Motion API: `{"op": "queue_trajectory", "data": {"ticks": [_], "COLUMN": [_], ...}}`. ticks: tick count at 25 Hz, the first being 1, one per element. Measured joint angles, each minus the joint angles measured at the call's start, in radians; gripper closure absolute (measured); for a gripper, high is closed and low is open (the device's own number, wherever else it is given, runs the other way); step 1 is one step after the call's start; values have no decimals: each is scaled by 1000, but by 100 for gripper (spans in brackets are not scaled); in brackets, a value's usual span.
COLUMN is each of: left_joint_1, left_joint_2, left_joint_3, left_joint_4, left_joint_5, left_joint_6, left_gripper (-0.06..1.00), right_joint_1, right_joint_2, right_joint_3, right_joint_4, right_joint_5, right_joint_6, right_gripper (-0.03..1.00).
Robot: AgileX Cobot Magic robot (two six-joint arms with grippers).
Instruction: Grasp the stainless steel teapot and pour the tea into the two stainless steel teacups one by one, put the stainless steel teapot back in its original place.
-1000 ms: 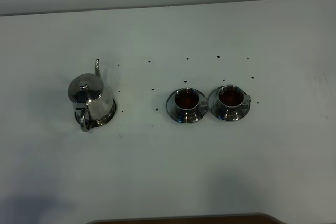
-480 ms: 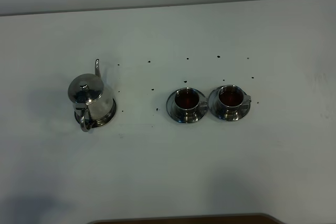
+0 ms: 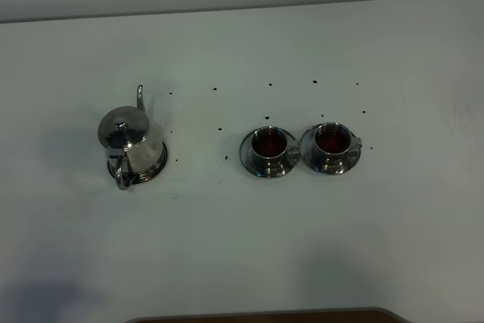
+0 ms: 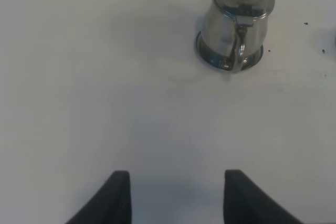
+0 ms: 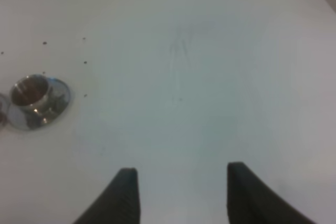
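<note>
The shiny rounded stainless steel teapot (image 3: 130, 144) with its domed, knobbed lid is seen standing upright on a flat round steel saucer (image 3: 155, 170) at the left of the white table (image 3: 242, 247) in the high view. Its thin curved spout is pointed toward the far edge of the table and its loop handle toward the near edge. Nothing is touching it.

Well apart to the right, two small stainless steel teacups are set side by side, each on its own round steel saucer, the saucers nearly touching. The left teacup (image 3: 269, 144) and the right teacup (image 3: 330, 140) are both filled with dark reddish-brown tea (image 3: 268, 141). Small dark specks (image 3: 220, 128) are scattered on the table between the teapot and the cups and beyond them.

In the left wrist view the left gripper (image 4: 176, 195) is shown over bare table, well short of the teapot (image 4: 237, 19), with its two dark fingers (image 4: 116, 195) spread wide and nothing between them. In the right wrist view the right gripper (image 5: 181, 195) is likewise shown with its fingers (image 5: 126, 195) spread apart and empty, over bare table, with one teacup on its saucer (image 5: 32, 98) well off to one side. Neither gripper is caught by the high view
</note>
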Motion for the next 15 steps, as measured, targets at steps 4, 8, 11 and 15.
{"op": "queue_trajectory", "data": {"ticks": [4,8,11,15], "left_joint_1": [0,0,0,0], "left_joint_2": [0,0,0,0], "left_joint_3": [0,0,0,0], "left_joint_4": [0,0,0,0], "left_joint_5": [0,0,0,0], "left_joint_6": [0,0,0,0], "left_gripper": [49,49,49,49], "right_joint_1": [0,0,0,0], "right_joint_2": [0,0,0,0], "right_joint_3": [0,0,0,0], "right_joint_4": [0,0,0,0], "right_joint_5": [0,0,0,0], "right_joint_6": [0,0,0,0], "right_gripper": [57,57,57,57]}}
